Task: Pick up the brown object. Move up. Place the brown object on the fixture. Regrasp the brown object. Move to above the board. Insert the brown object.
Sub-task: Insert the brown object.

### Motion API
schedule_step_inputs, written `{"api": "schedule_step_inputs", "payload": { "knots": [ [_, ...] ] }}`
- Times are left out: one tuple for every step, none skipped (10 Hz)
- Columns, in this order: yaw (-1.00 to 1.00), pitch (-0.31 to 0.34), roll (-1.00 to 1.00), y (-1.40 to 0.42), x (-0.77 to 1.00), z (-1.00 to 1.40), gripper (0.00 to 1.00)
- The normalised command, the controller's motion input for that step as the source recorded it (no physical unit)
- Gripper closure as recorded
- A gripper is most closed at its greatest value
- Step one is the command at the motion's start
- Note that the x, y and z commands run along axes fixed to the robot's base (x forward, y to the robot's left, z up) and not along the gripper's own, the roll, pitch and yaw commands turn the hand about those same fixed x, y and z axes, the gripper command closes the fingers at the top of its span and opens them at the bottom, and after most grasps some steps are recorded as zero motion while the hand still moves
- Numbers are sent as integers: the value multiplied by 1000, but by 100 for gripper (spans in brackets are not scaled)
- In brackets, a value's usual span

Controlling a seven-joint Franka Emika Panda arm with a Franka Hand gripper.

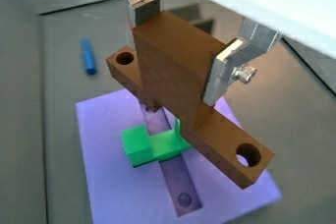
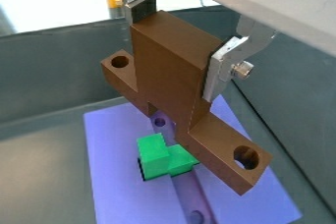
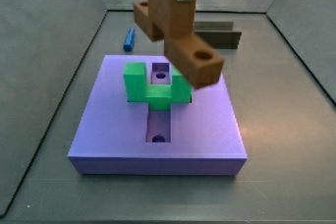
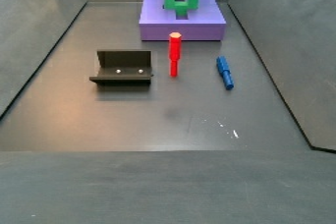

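The gripper hangs over the board, its silver fingers clamped on the upright stem of the brown object, which is held clear above the green U-shaped block. The piece looks like a T: a wide stem on a long crossbar with a round hole near each end. In a side view the board sits at twelve o'clock against the far wall, with open floor before it. The fixture lies at nine o'clock, the red peg centre, the blue peg at three.
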Motion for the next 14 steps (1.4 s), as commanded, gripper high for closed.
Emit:
{"api": "schedule_step_inputs", "payload": {
  "knots": [
    [-931, -36, -24, -137, 17, -300, 100],
    [-923, -33, 0, -91, 106, -306, 100],
    [-929, -46, 71, -43, 109, -251, 100],
    [-966, -53, 101, 0, 69, -206, 100],
    [-980, -67, 116, 0, 60, -180, 100],
    [-954, -74, 130, 0, 0, -177, 100],
    [-611, -13, 80, 20, -129, -286, 100],
    [-97, -57, 0, 0, -306, -383, 100],
    [0, -64, 0, 0, -314, -380, 100],
    [0, -31, -46, 57, -263, -343, 100],
    [123, -26, -141, 80, -140, -200, 100],
    [151, 0, -251, 49, 43, 0, 100],
    [123, -1, -207, 31, 0, 0, 100],
    [129, 0, -219, 3, 0, 77, 100]
  ]
}}
